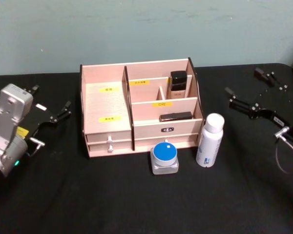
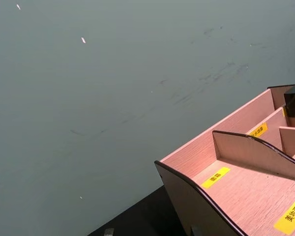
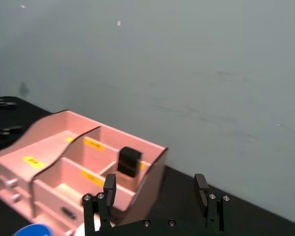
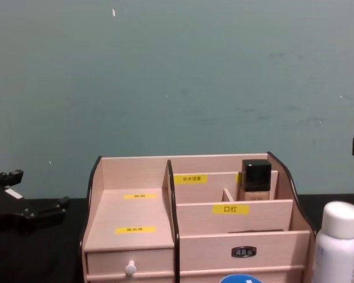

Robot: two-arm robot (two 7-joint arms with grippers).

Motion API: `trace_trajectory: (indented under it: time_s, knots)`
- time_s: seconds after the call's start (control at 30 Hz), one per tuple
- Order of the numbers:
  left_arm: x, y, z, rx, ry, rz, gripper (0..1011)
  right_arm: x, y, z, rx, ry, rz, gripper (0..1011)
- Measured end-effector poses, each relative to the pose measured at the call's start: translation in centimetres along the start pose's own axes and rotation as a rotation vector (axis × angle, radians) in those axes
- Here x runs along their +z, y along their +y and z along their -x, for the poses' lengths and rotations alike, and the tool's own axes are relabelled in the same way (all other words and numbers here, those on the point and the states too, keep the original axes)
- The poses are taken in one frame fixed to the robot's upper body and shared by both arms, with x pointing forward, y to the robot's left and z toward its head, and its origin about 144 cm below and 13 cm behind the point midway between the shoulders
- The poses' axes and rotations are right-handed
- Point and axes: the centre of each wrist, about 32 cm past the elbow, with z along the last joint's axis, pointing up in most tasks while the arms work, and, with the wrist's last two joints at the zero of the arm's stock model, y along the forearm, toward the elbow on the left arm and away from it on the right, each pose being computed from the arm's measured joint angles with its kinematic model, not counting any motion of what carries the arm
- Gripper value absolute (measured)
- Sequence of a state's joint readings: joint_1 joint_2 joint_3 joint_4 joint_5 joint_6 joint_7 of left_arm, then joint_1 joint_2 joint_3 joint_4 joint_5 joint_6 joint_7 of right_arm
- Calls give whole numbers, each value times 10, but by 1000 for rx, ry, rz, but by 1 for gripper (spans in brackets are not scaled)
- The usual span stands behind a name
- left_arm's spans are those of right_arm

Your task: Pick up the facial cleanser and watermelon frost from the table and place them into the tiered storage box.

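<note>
Yet to stow: bottle (image 1: pixel 209 140) and jar (image 1: pixel 164 157), on desk (image 1: pixel 88 195) just before box (image 1: pixel 107 105). Left claw (image 1: pixel 52 97), right claw (image 1: pixel 243 82) spread wide, empty, flanking.

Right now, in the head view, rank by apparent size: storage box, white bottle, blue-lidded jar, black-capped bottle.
storage box
white bottle
blue-lidded jar
black-capped bottle, farther back and partly hidden, so unsure

The box (image 1: pixel 107 105) front is blocked by a jar (image 1: pixel 164 156) and a bottle (image 1: pixel 209 141), two right compartments are partly taken, and bare table (image 1: pixel 88 195) is left at both sides.
</note>
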State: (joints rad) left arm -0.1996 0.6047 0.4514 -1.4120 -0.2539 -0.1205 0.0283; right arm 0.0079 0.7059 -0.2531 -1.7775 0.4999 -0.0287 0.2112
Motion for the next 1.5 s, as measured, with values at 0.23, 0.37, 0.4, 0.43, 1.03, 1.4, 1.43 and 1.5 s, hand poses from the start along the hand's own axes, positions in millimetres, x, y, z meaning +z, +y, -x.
trace_trajectory:
  time_s: [0.23,0.37,0.4,0.43,1.03,1.4,1.43,1.5]
  knots:
    - [0,0,0,0,0,0,1009,8,-10,13,77,50,44,1002]
    - [0,0,0,0,0,0,1010,7,-15,20,102,71,69,1002]
    - [0,0,0,0,0,0,1010,6,-16,21,110,79,80,1002]
    - [0,0,0,0,0,0,1010,4,-17,23,115,86,91,1002]
    - [0,0,0,0,0,0,1010,-25,-15,26,133,134,179,1002]
    - [0,0,0,0,0,0,1010,-43,-5,21,148,152,203,1002]
    - [0,0,0,0,0,0,1010,-44,-3,20,151,152,203,1002]
    - [0,0,0,0,0,0,1010,-45,-1,19,153,152,205,1002]
